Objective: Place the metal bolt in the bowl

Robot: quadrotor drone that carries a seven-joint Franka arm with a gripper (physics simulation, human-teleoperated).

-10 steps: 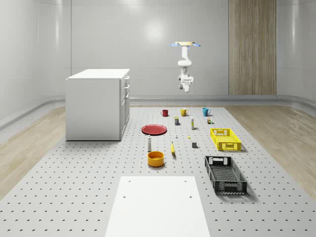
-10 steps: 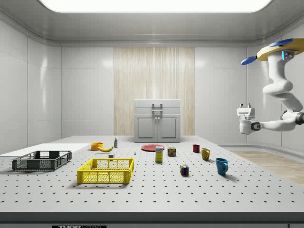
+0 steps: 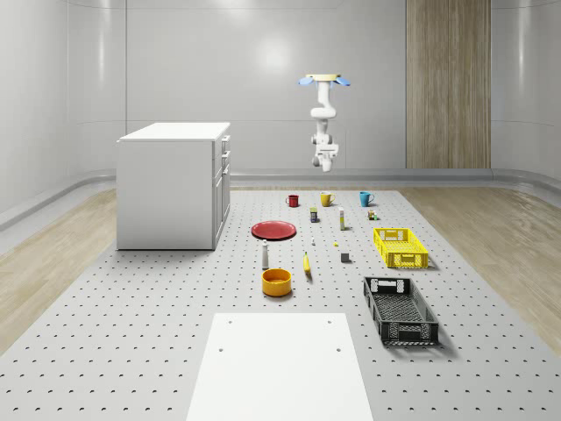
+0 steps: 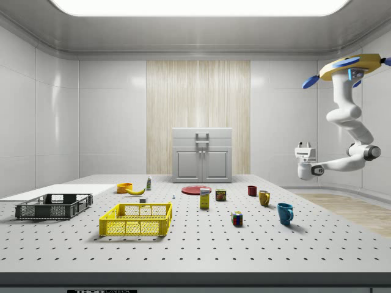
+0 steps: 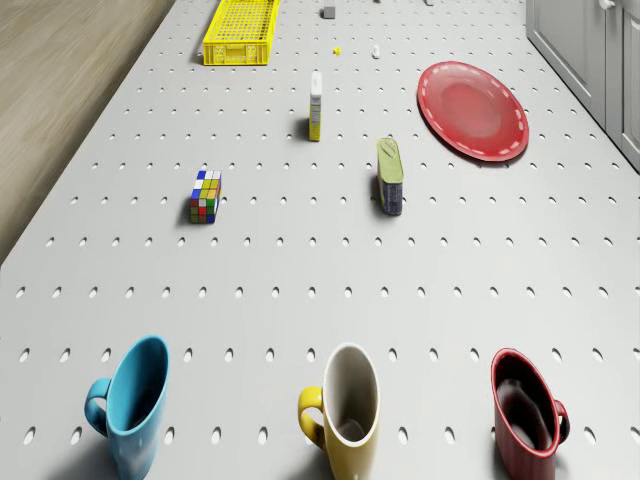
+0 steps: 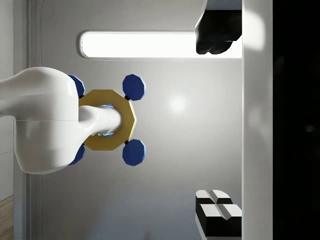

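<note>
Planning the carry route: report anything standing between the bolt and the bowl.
Nothing stands squarely between bolt and bowl; the banana lies just beside that line, the white bottle off its other side.

Red plate, yellow crate, orange bowl.

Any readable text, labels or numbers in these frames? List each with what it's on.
No text can be read here.
Small rectangular can with a printed label: print too small to read.
White and yellow glue-stick-like bottle: no legible marking.
Black strip with pale marks on the front edge of the perforated grey table: blurred, unreadable.
Blue mug, yellow mug, red mug: plain.
</note>
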